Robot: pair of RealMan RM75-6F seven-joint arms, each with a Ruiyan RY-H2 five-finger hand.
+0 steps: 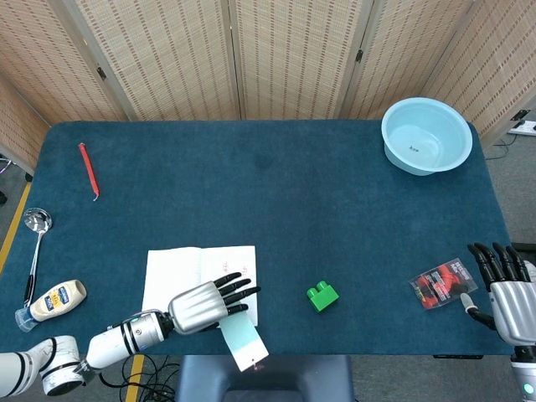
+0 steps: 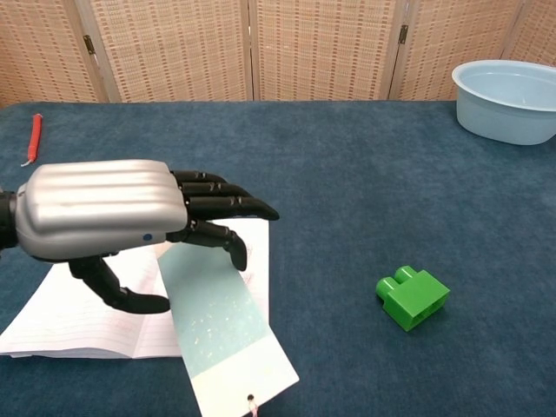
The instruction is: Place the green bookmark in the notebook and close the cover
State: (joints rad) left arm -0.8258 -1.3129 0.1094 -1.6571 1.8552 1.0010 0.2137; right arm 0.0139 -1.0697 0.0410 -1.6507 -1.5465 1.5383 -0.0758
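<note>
My left hand (image 1: 203,305) (image 2: 113,224) hovers over the near part of the open notebook (image 1: 180,270) (image 2: 61,300) and pinches the pale green bookmark (image 1: 242,342) (image 2: 224,332) between thumb and fingers. The bookmark slants down toward the table's near edge, its tassel end lowest, past the notebook's near right corner. The notebook lies open with lined white pages up; the hand hides much of its right page. My right hand (image 1: 506,285) hovers at the table's right near edge, fingers apart, holding nothing.
A green toy brick (image 1: 322,296) (image 2: 412,296) sits right of the notebook. A dark snack packet (image 1: 444,283) lies by my right hand. A light blue basin (image 1: 426,135) (image 2: 506,88) stands far right. A slim red object (image 1: 88,170), spoon (image 1: 35,234) and bottle (image 1: 50,302) lie at left.
</note>
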